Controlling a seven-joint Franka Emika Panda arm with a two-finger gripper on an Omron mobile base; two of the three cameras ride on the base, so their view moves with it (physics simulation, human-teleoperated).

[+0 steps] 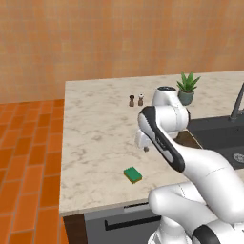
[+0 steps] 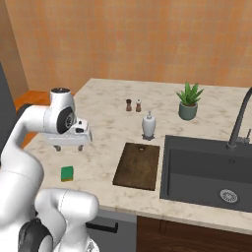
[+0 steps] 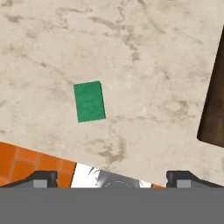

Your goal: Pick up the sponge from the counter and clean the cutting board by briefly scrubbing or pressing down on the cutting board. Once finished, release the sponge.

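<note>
Judging from the spread fingertips, the approach is in hand: the sponge, left of centre on the counter, must be reached by lowering the empty gripper before the cutting board is scrubbed.

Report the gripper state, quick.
Gripper: open, jaws wide apart, holding nothing. It hangs above the counter, with the sponge lying free below it.

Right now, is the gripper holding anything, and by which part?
Nothing is held. The gripper is open above the counter, and the sponge lies flat on it, untouched, apart from the cutting board.
</note>
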